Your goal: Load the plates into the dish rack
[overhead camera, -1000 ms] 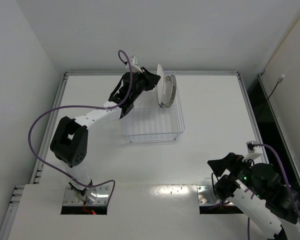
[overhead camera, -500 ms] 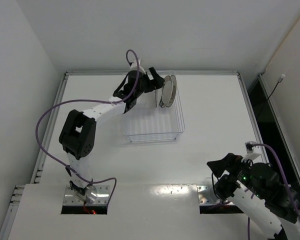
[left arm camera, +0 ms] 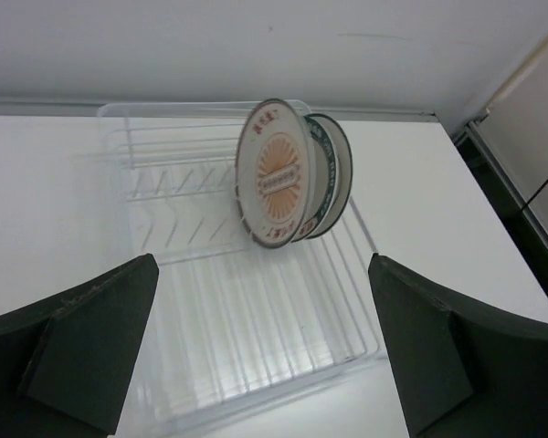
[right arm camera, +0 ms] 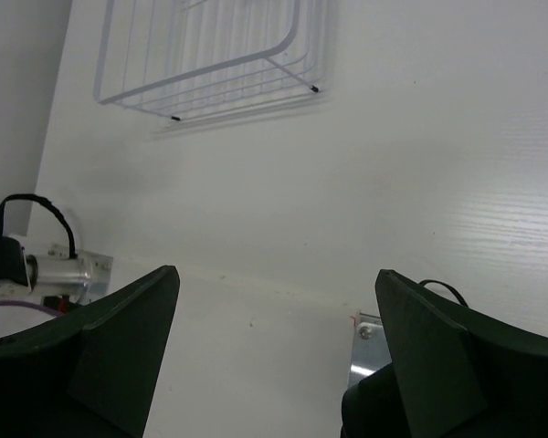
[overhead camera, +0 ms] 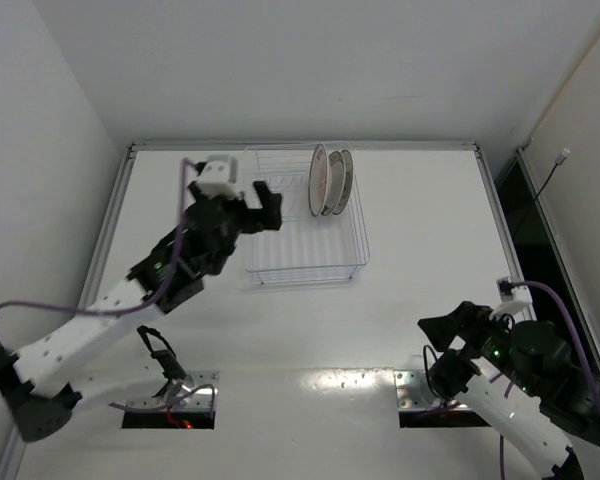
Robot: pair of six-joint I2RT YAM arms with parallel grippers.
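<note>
Plates (overhead camera: 330, 180) on edge in the dish rack (overhead camera: 305, 262)
They stand upright and pressed together in the pale wire rack's far right corner, upper centre of the frame; the front plate (left arm camera: 276, 173) shows an orange centre motif, with the teal-rimmed plate (left arm camera: 327, 157) just behind.

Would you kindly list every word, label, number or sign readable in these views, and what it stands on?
None can be read. The front plate in the dish rack carries small orange marks near its rim, too blurred to tell whether they are writing.
</note>
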